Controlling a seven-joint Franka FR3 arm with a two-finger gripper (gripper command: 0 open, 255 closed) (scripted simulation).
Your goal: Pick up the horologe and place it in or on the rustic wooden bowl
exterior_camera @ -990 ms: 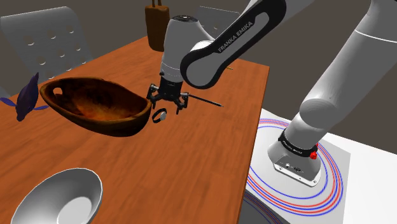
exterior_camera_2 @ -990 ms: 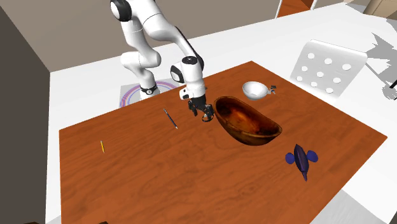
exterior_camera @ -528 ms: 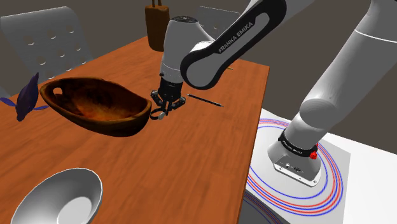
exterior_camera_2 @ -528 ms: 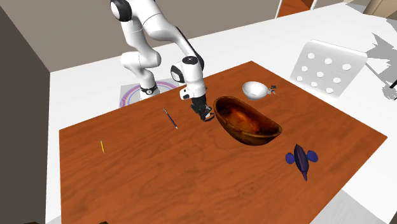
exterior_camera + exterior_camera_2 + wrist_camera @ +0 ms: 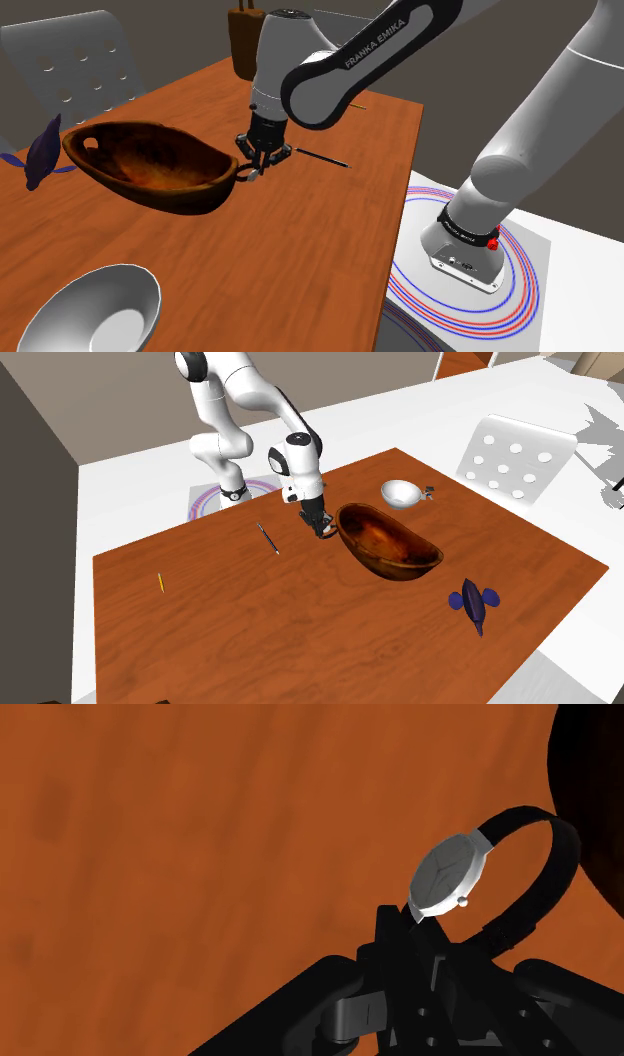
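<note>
Over the brown wooden counter point(image 5: 330, 250) the white arm point(image 5: 350, 60) reaches down beside the end of the dark, glossy wooden bowl point(image 5: 150, 170) nearest the stand. Its black jaws are clamped on the black strap of a silver-faced wristwatch point(image 5: 445, 879). The wristwatch is at their tips, just outside the bowl's rim.

White arm point(image 5: 380, 45) reaching forward, wrist angled down, pincer point(image 5: 256, 166) clamped tight
</note>
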